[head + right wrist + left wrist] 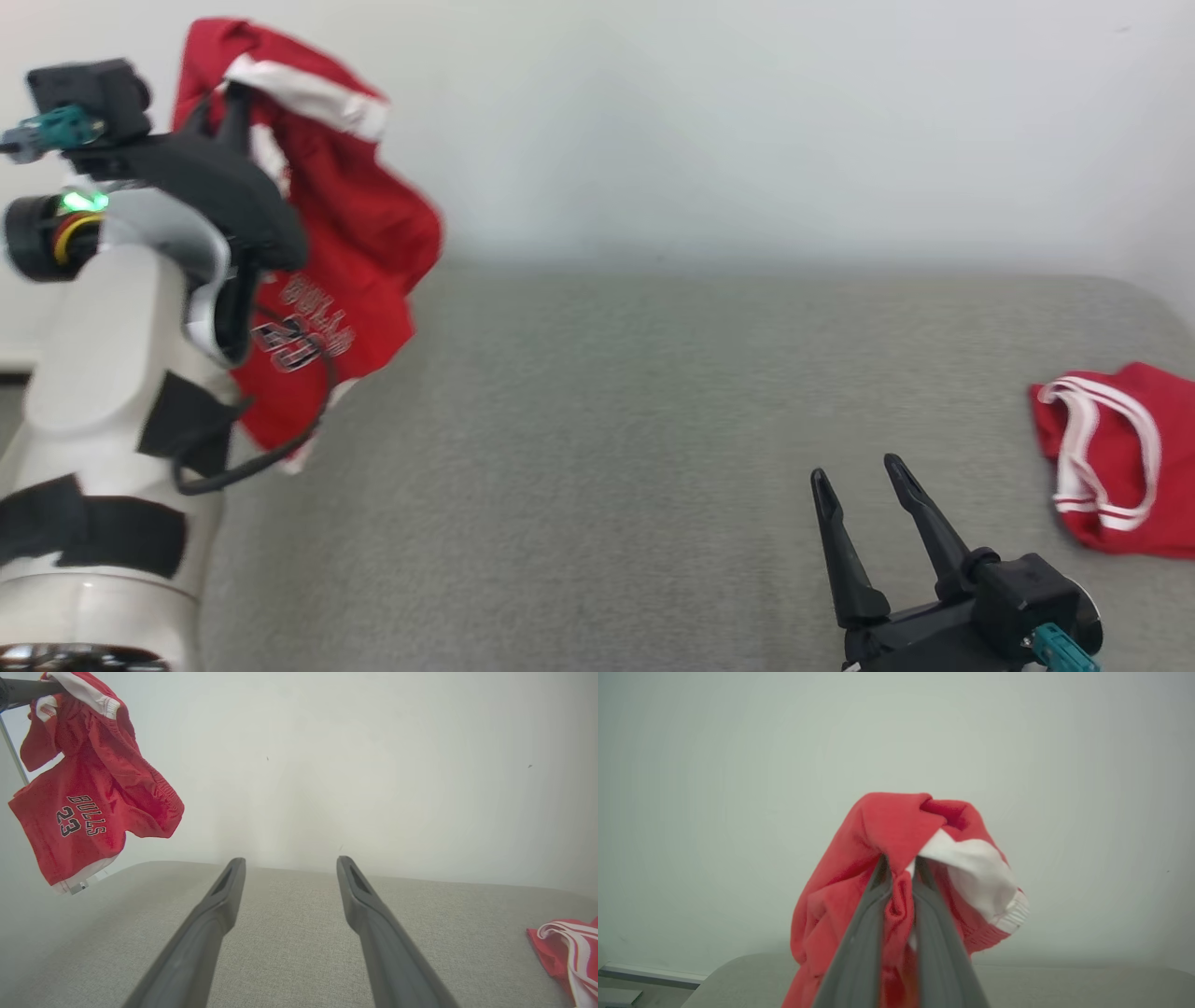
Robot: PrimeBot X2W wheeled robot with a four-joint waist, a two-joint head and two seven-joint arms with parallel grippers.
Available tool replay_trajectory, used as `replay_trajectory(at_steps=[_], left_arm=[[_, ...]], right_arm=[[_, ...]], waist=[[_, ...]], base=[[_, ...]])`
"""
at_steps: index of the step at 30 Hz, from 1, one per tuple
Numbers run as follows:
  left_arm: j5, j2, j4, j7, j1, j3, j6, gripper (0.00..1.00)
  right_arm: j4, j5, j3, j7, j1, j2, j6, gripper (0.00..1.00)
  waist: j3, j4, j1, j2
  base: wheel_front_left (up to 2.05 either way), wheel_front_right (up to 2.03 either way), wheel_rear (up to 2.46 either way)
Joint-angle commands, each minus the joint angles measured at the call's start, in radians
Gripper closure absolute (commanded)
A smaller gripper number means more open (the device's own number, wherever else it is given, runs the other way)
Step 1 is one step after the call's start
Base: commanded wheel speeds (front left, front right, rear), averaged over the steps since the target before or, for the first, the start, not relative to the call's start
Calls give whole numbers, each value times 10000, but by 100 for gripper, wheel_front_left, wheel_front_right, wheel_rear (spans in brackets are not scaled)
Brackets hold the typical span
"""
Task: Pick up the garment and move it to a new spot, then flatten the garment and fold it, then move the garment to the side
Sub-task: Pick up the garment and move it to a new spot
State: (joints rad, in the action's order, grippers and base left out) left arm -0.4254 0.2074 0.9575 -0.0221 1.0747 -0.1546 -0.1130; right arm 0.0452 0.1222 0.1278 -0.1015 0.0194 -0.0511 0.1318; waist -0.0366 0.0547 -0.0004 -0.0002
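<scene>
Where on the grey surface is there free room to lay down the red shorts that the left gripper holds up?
The wide middle of the grey fabric surface is bare, from below the hanging shorts across to the right gripper. It is crowded only at the right edge, where a red jersey lies.

The red garment (93,784) bears "BULLS" and the number "23" in dark outlined print
</scene>
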Motion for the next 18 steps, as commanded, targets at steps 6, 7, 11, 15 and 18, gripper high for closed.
replay_trajectory(at_steps=[6, 7, 11, 15, 18], left_arm=[[-353, -661, -1339, 123, -410, -201, -96, 100], [-407, -771, -1560, 206, -515, -252, -94, 100], [-521, -1157, -2593, 445, -1153, -595, -64, 100], [-553, -1371, -3500, 528, -2174, -1074, 107, 100], [-825, -1505, -3977, 559, -3110, -1373, 315, 100]], right_arm=[[17, 112, 96, 55, 181, 8, -18, 0], [33, 125, 105, 59, 172, 8, -18, 0], [129, 147, 206, 97, 143, 7, -18, 0], [212, 7, 285, 195, 67, 7, -18, 0], [238, -17, 319, 223, -23, 9, -18, 0]], waist=[[-1227, -1956, 4, 2], [-1205, -2071, 4, 2], [-990, -2582, 4, 2], [-633, -3051, 4, 2], [-361, -3353, 4, 2]], base=[[0, 0, 0], [0, 0, 0], [0, 0, 0], [0, 0, 0], [0, 0, 0]])
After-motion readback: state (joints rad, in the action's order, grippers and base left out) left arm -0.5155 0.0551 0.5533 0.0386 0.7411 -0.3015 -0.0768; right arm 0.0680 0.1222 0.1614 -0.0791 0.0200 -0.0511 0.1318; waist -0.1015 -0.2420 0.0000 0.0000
